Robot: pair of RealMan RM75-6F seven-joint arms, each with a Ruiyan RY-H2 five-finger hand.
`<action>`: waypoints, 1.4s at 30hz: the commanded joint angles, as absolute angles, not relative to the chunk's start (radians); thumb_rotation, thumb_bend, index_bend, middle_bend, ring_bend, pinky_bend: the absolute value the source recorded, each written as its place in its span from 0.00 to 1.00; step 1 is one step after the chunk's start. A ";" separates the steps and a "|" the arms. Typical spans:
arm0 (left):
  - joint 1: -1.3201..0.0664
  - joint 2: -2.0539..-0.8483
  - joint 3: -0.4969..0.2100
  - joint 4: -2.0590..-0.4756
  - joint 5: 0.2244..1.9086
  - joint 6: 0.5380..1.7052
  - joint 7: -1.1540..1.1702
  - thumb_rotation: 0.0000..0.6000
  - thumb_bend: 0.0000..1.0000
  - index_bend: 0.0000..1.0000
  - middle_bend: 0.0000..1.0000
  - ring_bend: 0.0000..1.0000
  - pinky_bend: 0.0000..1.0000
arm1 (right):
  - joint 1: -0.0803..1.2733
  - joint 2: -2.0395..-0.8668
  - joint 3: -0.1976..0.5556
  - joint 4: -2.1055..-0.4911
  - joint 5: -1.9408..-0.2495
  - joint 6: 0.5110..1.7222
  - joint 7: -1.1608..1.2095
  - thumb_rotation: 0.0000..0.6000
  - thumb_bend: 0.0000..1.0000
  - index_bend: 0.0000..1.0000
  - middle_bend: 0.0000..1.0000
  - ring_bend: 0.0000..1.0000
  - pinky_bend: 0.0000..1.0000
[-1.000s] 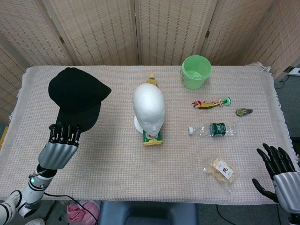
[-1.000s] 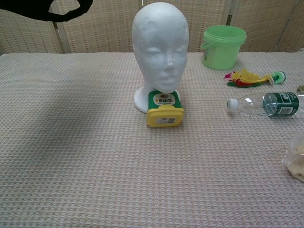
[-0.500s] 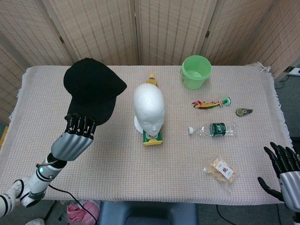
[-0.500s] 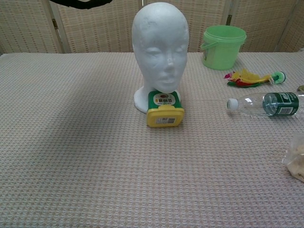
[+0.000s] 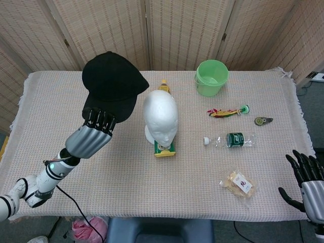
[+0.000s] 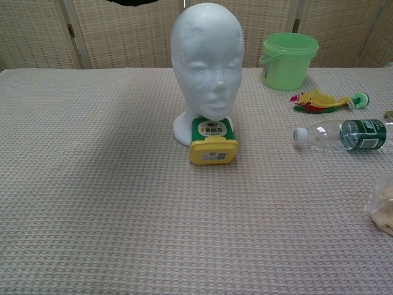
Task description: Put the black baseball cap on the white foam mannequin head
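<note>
Black baseball cap [image 5: 112,83] is what we see held up off the worktop [image 5: 126,172], to the left of the white foam mannequin head [image 5: 160,116] and just beside it. Our left robot hand [image 5: 92,136] grips the cap at its lower edge, fingers closed up onto the fabric. In the chest view only a sliver of the cap [image 6: 132,2] shows at the top edge. The mannequin head stands upright near the middle of the worktop, with a yellow and green container [image 5: 164,148] lying against its base in front. Our right robot hand [image 5: 309,183] hangs at the near right corner, fingers spread and holding nothing. To the right lie a plastic bottle [image 5: 230,140], a snack bag [image 5: 238,183], and a green bucket [image 5: 211,77] farther back.
</note>
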State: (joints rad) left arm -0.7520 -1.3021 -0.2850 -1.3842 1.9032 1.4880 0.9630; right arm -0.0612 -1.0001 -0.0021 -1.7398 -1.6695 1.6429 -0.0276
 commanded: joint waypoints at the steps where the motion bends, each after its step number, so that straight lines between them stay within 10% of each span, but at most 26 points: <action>1: -0.775 -1.307 -0.297 -1.369 1.892 1.463 0.942 1.00 0.47 0.71 0.77 0.58 0.65 | -0.058 -0.998 0.001 -1.741 -1.661 1.637 -0.025 1.00 0.20 0.00 0.00 0.00 0.00; 42: -0.920 -1.400 -0.327 -1.591 1.765 1.236 1.224 1.00 0.47 0.71 0.77 0.58 0.65 | -0.091 -0.962 -0.020 -1.709 -1.701 1.691 0.075 1.00 0.20 0.00 0.00 0.00 0.00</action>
